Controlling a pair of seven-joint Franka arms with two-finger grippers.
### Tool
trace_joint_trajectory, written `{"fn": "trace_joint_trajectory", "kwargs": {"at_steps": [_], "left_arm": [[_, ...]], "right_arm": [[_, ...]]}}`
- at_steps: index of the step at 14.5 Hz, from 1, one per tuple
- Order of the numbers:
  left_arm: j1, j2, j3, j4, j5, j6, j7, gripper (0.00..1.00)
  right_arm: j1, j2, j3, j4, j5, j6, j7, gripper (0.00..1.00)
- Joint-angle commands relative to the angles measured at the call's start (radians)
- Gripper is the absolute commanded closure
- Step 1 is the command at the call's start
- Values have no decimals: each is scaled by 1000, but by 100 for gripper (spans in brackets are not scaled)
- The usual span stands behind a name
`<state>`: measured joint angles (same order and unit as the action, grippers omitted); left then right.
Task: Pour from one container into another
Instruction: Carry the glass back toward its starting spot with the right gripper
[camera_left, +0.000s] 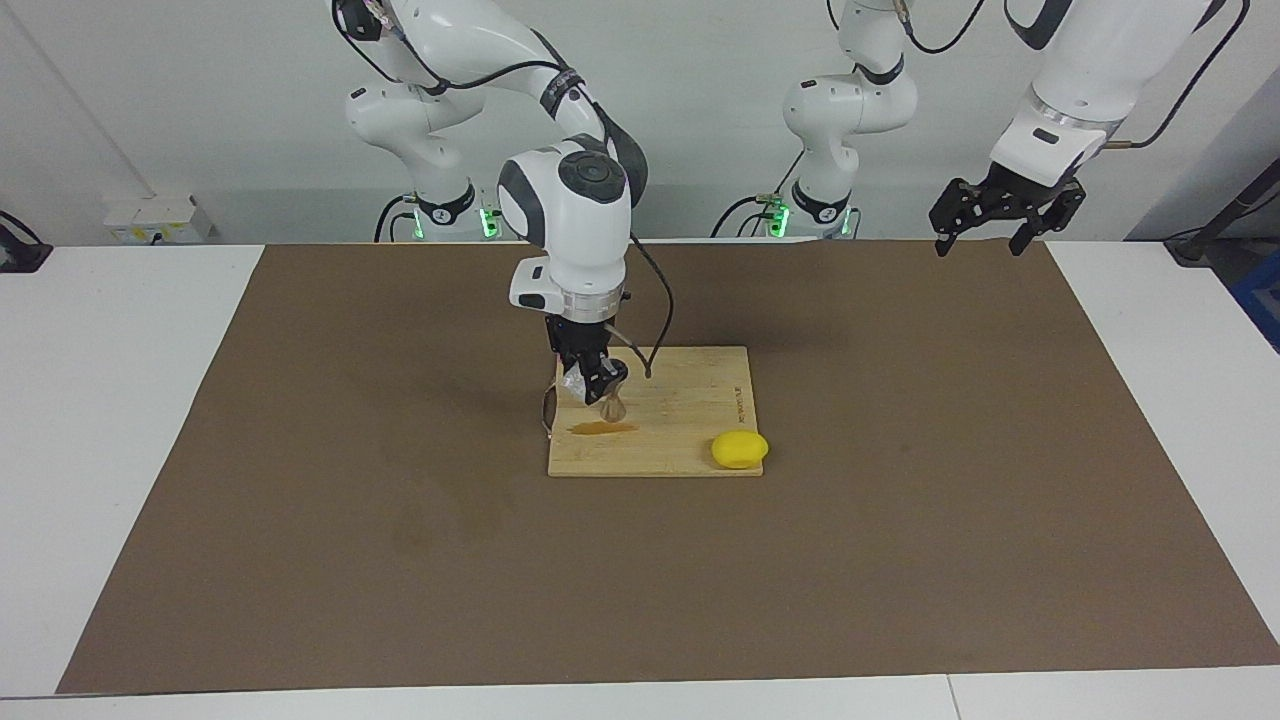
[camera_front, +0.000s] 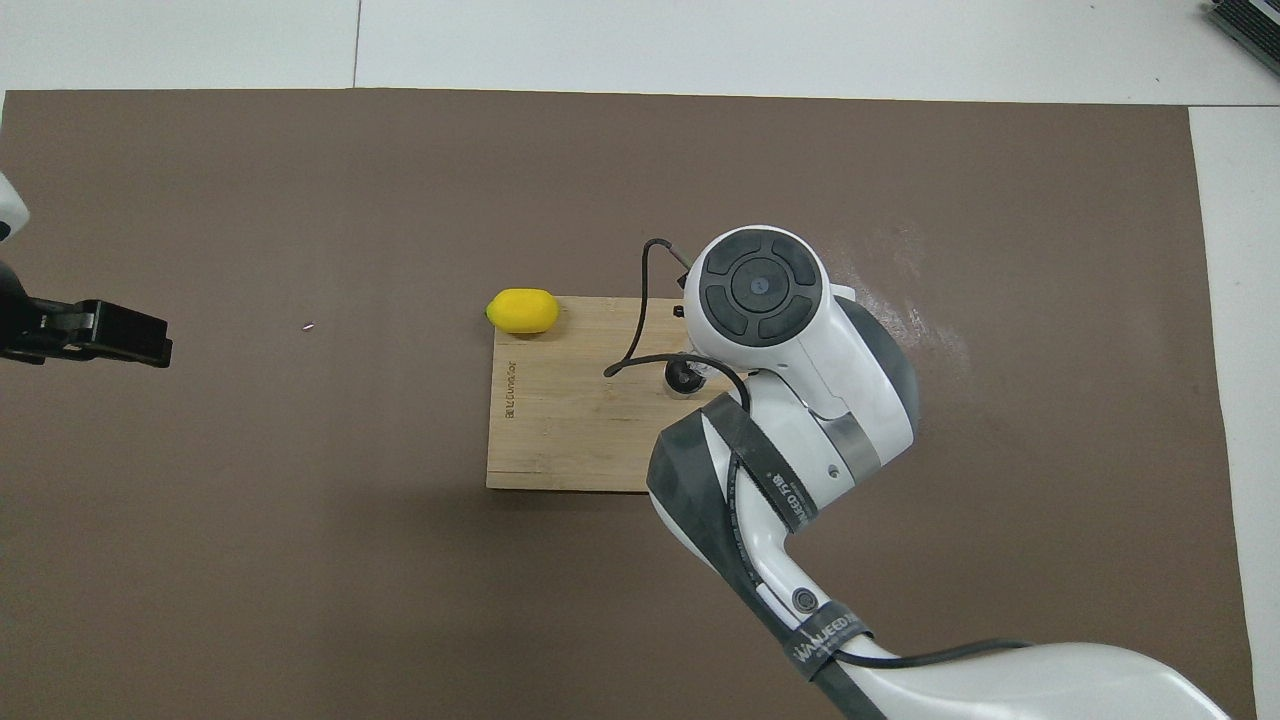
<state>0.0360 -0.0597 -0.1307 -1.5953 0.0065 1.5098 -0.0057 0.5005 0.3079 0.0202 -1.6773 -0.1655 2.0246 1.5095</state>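
The small clear transparent cup (camera_left: 574, 384) hangs tilted in the right pincer (camera_left: 590, 385) over the light wooden cutting board (camera_left: 690, 440), at the board's end toward the right arm. The right pincer is pinching the cup, whose mouth leans toward the small shiny steel hourglass jigger (camera_left: 612, 405), which shows just beside and below it. Whether cup and jigger touch cannot be told. The overhead view shows the jigger's mouth beside the right arm's wrist. An amber streak of liquid (camera_left: 603, 428) lies on the board, farther from the robots than the jigger.

Judgement: the pouring step is in hand, and some liquid appears to have missed the jigger. The next move calls for a steady tilt with the cup's lip held directly over the jigger's mouth, then a return to upright before setting down.

A yellow lemon (camera_left: 740, 449) rests at the board's corner toward the left arm's end. The left pincer (camera_left: 992, 222) waits raised over the brown mat (camera_left: 900, 560) on the table, its fingers spread and empty.
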Motion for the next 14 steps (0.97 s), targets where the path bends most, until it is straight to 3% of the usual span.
{"fn": "trace_joint_trajectory", "kwargs": {"at_steps": [1,9,14], "left_arm": [[10,-12,-3,-17,-11,1,-3,0],[10,-12,-3,-17,-11,1,-3,0],[10,-12,-3,-17,-11,1,-3,0]], "right_arm": [[3,-19,3,-18,-35,20,32,100],[-3,-18,1,-16,-5,17,31,100],[-37,-15,0,-13,147,13,28,99]]}}
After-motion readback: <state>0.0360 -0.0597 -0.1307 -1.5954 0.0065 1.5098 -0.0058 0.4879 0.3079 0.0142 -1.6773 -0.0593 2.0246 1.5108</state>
